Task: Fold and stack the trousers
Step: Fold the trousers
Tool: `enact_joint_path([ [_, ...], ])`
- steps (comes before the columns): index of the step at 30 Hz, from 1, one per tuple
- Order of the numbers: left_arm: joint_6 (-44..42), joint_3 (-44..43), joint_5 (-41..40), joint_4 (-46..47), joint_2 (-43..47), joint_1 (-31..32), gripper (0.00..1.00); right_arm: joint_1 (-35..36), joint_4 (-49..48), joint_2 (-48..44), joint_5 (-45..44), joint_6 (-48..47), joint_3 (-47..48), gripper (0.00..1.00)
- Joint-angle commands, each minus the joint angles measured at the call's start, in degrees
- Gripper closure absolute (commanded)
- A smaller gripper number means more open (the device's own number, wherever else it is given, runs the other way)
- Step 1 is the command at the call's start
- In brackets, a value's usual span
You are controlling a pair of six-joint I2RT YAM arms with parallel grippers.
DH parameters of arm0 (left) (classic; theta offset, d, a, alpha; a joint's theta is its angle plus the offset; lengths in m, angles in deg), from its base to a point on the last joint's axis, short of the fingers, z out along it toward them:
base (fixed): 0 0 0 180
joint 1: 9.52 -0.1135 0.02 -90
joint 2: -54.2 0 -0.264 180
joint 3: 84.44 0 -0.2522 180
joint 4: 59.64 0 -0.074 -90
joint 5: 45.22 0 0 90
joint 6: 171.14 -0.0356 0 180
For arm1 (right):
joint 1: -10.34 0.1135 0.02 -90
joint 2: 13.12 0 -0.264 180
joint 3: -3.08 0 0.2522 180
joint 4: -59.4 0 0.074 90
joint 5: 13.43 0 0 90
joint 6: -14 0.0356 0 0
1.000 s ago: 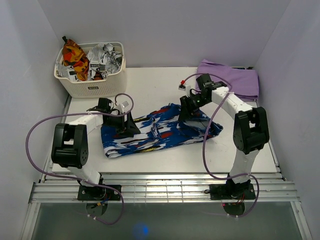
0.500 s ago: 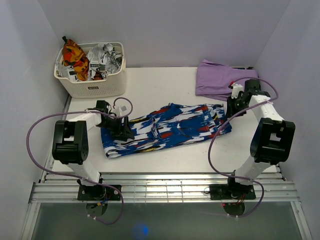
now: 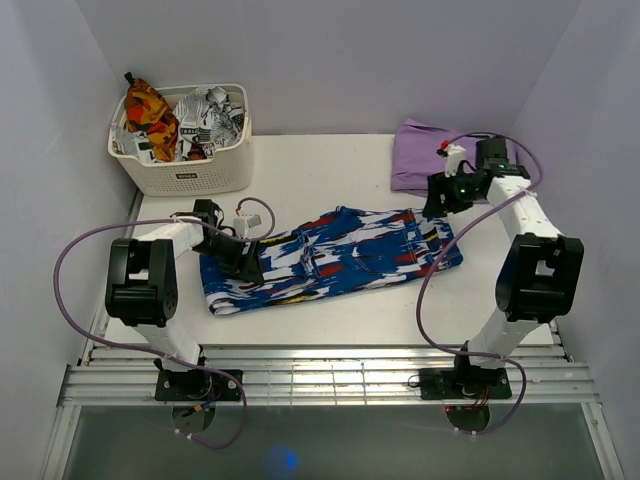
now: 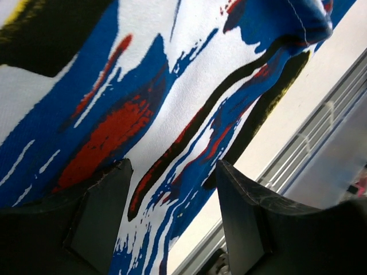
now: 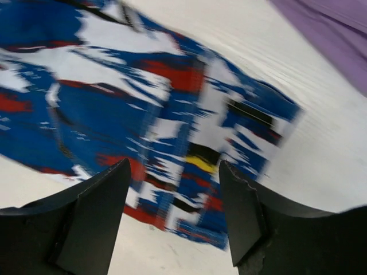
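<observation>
The blue trousers [image 3: 330, 260] with white, red and black streaks lie folded lengthwise across the middle of the table. My left gripper [image 3: 243, 262] is open low over their left end; the left wrist view shows the cloth [image 4: 143, 97] right under the spread jaws [image 4: 172, 217]. My right gripper [image 3: 437, 205] is open and empty, raised just above the right, waistband end. In the right wrist view the trousers [image 5: 114, 103] lie below its spread fingers [image 5: 175, 212], blurred.
A lilac-purple garment [image 3: 440, 155] lies at the back right, close behind the right gripper. A white laundry basket [image 3: 185, 170] with orange-red and black-and-white clothes stands at the back left. The table's front edge [image 3: 330, 345] runs just below the trousers.
The right gripper pulled the right end of the trousers out to the right, let it go and rose back toward the purple garment. The trousers now lie stretched longer. The left gripper shifted slightly.
</observation>
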Motion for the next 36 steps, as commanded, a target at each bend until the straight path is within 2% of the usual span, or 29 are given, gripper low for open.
enact_joint_path([
  [1,-14.58,1.36,-11.60,-0.35,0.43,-1.67,0.27,8.10,1.87,0.61,14.98,0.36,-0.18,0.32],
  [3,-18.27,0.40,-6.78,-3.50,1.66,-1.84,0.28,9.86,0.12,1.93,14.64,0.36,-2.98,0.43],
  [5,-16.98,-1.00,-0.82,-3.17,5.60,-1.67,0.29,10.40,-2.16,3.95,13.67,0.89,-5.96,0.49],
  [6,-15.05,-0.92,-0.70,-1.16,7.36,-1.15,0.29,10.31,-2.87,4.48,11.67,0.80,-6.76,0.51],
  [7,-9.03,-0.75,-2.26,1.21,9.12,1.47,0.28,10.31,-3.58,5.70,10.43,0.80,-7.55,0.52],
  [9,-5.73,1.00,-7.52,7.52,13.60,5.43,0.28,10.22,-6.11,6.50,7.19,0.71,-10.44,0.56],
  [11,-1.60,3.11,-13.59,12.98,17.29,12.81,0.31,10.22,-7.36,7.12,5.76,1.67,-12.56,0.61],
  [13,-0.62,4.87,-20.89,18.09,17.31,19.49,0.32,10.14,-7.28,8.00,4.18,2.73,-14.67,0.66],
  [14,0.08,5.05,-22.83,18.80,16.61,21.51,0.32,10.14,-7.28,8.00,3.57,3.86,-15.29,0.71],
  [18,2.98,5.49,-29.08,21.61,12.75,27.41,0.36,10.13,-7.36,6.86,3.65,5.54,-18.37,0.78],
  [23,4.13,6.37,-35.67,25.48,10.46,34.01,0.32,10.13,-7.01,4.93,4.70,6.86,-20.22,0.82],
  [32,4.92,6.28,-35.32,26.89,8.08,37.27,0.28,10.05,-6.92,3.96,3.65,6.95,-20.39,0.82],
  [34,5.27,6.46,-37.34,27.33,7.82,37.44,0.32,10.05,-6.93,4.05,3.82,7.04,-20.31,0.82],
  [36,5.36,6.72,-39.27,28.38,7.82,37.36,0.41,10.13,-6.93,4.22,3.82,6.95,-20.22,0.82],
])
